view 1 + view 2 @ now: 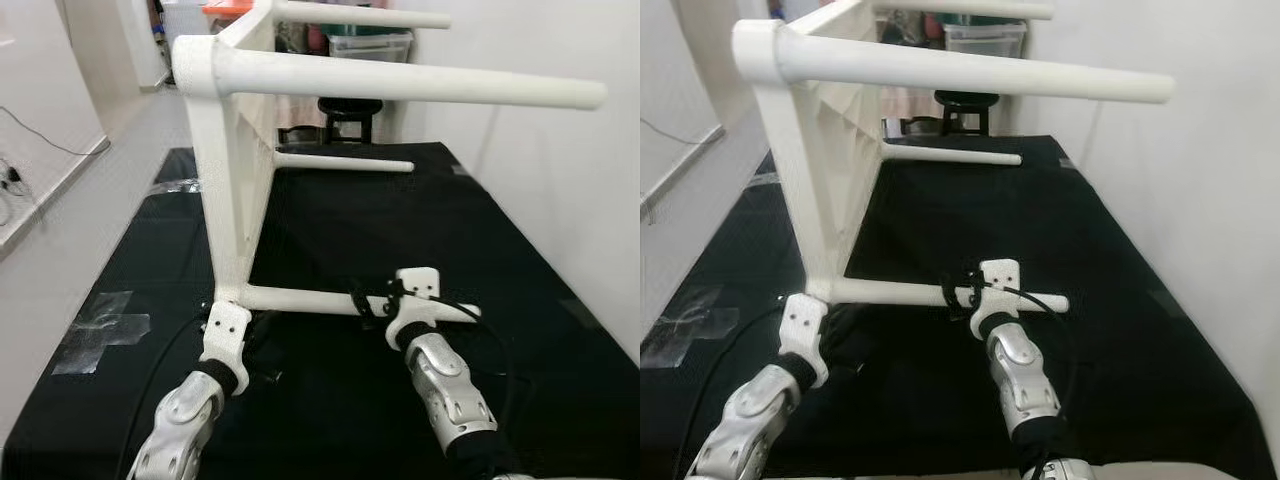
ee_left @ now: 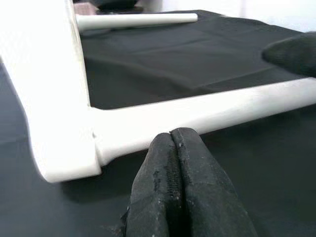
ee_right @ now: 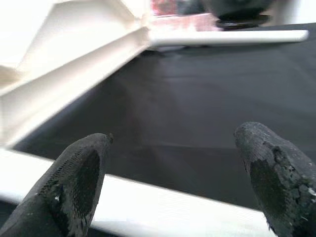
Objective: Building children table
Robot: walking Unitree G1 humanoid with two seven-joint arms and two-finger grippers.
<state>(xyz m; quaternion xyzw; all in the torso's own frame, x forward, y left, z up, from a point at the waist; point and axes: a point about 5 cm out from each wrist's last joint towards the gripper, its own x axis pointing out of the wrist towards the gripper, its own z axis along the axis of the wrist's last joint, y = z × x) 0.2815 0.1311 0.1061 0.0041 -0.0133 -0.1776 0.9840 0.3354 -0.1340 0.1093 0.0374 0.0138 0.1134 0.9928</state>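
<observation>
A white children's table (image 1: pixel 225 180) lies on its side on the black mat, its legs pointing to the right. The near lower leg (image 1: pixel 300 298) rests along the mat. My left gripper (image 2: pixel 173 143) is shut with nothing in it, its tips right beside that leg close to where it joins the tabletop. My right gripper (image 3: pixel 173 143) is open farther along the same leg (image 3: pixel 148 202), one finger (image 3: pixel 81 173) on each side above it. The near upper leg (image 1: pixel 420 85) juts out overhead, and the far lower leg (image 1: pixel 345 162) lies on the mat behind.
The black mat (image 1: pixel 400 230) runs between a white wall (image 1: pixel 560 150) on the right and pale floor on the left. Clear tape (image 1: pixel 105 330) sticks to the mat's left edge. A black stool (image 1: pixel 348 112) and storage boxes (image 1: pixel 370 45) stand at the back.
</observation>
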